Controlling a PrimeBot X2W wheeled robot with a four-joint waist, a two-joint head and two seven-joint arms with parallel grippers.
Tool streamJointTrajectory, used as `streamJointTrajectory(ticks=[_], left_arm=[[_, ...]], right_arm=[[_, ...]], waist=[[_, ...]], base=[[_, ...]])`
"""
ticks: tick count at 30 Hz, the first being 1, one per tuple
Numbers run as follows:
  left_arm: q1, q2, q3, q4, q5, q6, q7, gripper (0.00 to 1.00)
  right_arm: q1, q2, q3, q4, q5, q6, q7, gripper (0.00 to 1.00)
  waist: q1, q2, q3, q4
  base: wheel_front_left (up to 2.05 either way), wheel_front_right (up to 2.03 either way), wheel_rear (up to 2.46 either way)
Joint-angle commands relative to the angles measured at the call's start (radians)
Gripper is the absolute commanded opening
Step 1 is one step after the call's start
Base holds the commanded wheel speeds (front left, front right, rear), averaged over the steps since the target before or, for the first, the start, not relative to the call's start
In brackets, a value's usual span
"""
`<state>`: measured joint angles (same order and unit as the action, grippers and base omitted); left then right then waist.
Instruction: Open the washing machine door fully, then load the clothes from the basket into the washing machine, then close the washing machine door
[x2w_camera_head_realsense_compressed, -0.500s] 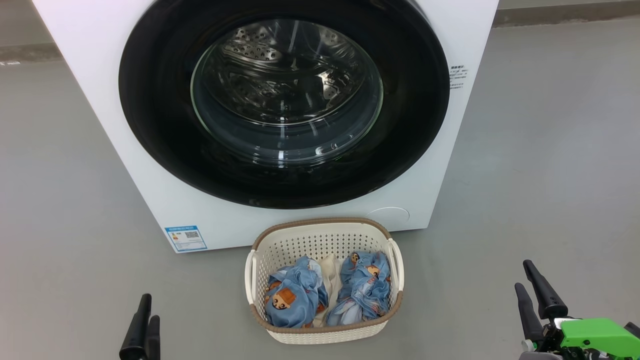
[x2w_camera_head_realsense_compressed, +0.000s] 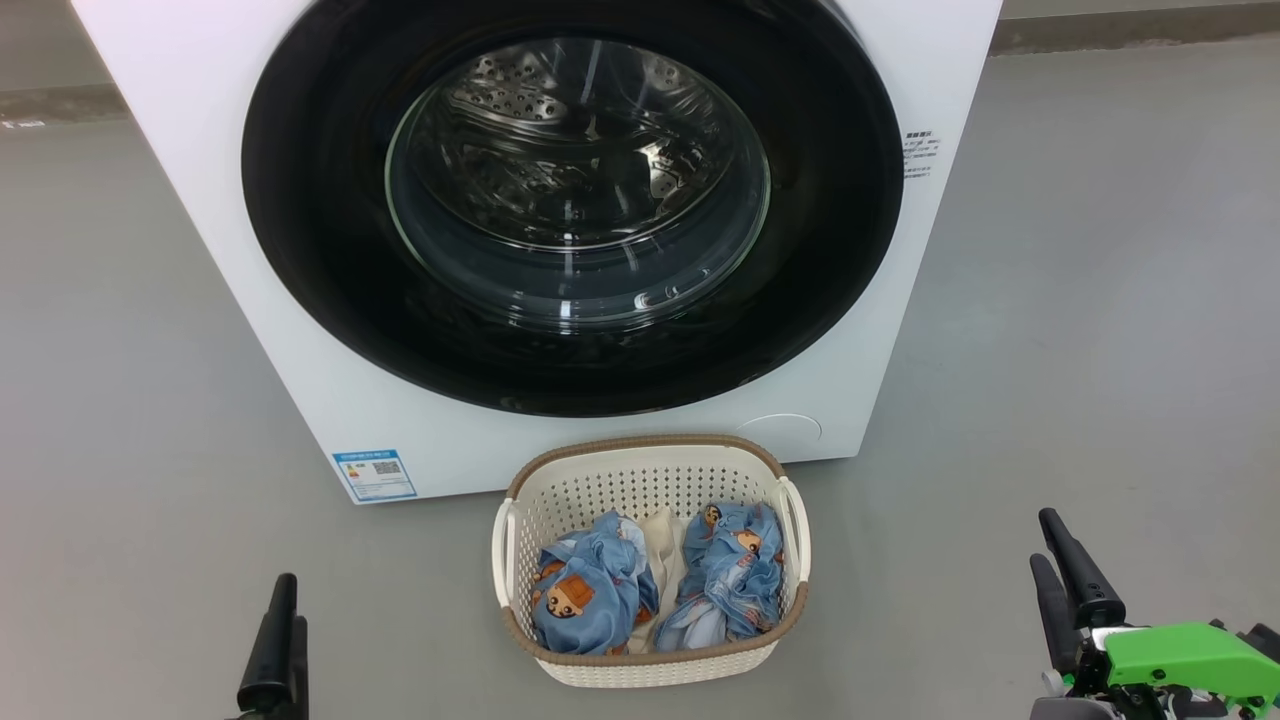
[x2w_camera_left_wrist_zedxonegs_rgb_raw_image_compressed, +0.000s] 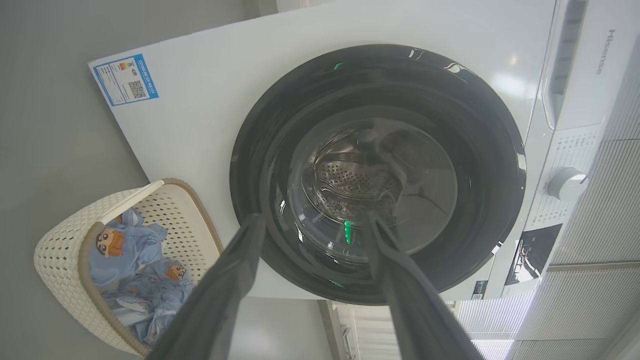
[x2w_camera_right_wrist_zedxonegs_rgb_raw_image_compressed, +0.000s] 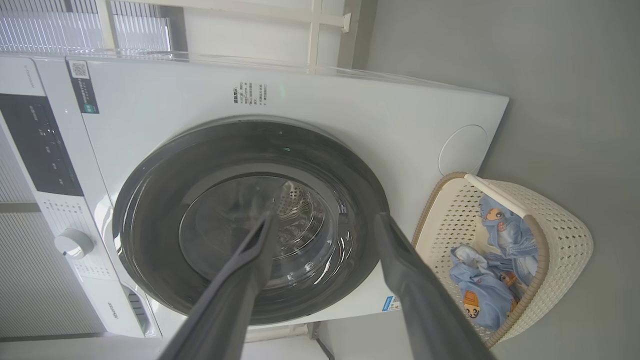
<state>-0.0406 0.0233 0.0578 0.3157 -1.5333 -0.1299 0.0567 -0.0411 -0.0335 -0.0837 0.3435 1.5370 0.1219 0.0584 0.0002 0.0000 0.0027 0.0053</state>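
washing machine door (x2w_camera_head_realsense_compressed: 572, 190) shut, basket (x2w_camera_head_realsense_compressed: 640, 490) w/ clothes (x2w_camera_head_realsense_compressed: 590, 590) on floor (x2w_camera_head_realsense_compressed: 1050, 350), left tool (x2w_camera_left_wrist_zedxonegs_rgb_raw_image_compressed: 314, 216) & right tool (x2w_camera_right_wrist_zedxonegs_rgb_raw_image_compressed: 326, 216) — both spread, empty

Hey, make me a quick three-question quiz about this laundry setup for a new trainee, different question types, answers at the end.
1. True or false: the washing machine door is shut.
2. Where do the clothes lie? A: in the drum. B: in the basket. C: on the floor.
3. Fill in: the left gripper and the right gripper both stand ___, holding nothing.
Key: 1 true; 2 B; 3 open.
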Motion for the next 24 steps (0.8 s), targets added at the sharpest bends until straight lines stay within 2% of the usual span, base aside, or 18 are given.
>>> streamJointTrajectory(ticks=[1, 12, 24], left_arm=[[-0.027, 0.020, 0.003, -0.036, 0.024, -0.001, -0.010, 1.00], [-0.026, 0.034, -0.013, -0.053, 0.172, -0.001, -0.043, 1.00], [-0.029, 0.044, -0.032, -0.067, 0.320, -0.001, -0.081, 1.00]], right_arm=[[-0.050, -0.017, 0.010, -0.031, -0.021, 0.002, -0.010, 1.00], [-0.069, -0.035, 0.038, -0.047, -0.148, 0.002, -0.043, 1.00], [-0.091, -0.066, 0.091, -0.040, -0.355, 0.003, -0.082, 1.00]], waist=[[-0.0001, 0.0000, 0.000, 0.000], [-0.0001, 0.0000, -0.003, 0.005], [-0.0002, 0.0000, -0.006, 0.010]], base=[[0.00, 0.00, 0.00], [0.00, 0.00, 0.00], [0.00, 0.00, 0.00]])
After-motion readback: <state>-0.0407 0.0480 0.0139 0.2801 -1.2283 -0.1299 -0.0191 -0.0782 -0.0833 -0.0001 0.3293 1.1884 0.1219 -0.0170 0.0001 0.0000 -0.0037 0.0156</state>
